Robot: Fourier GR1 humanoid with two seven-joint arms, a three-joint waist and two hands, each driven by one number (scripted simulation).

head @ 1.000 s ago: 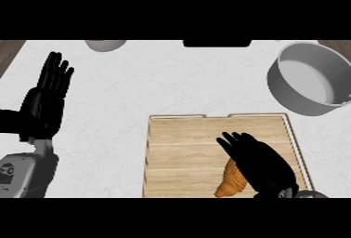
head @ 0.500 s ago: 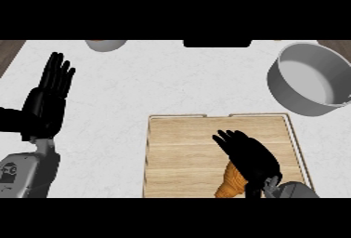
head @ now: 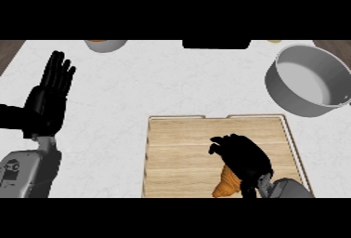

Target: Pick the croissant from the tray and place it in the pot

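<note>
I see my right hand [head: 241, 155] curled over the golden-brown croissant [head: 225, 184], gripping it low on the pale wooden tray [head: 179, 148]; the grey metal pot [head: 310, 81] sits well apart at upper right, and my left hand [head: 49, 100] rests open, fingers straight, at left

Right hand [head: 241, 155] hides most of the croissant [head: 225, 184], pot [head: 310, 80] is cut by the right edge, bowl [head: 106, 44] by the top.
</note>
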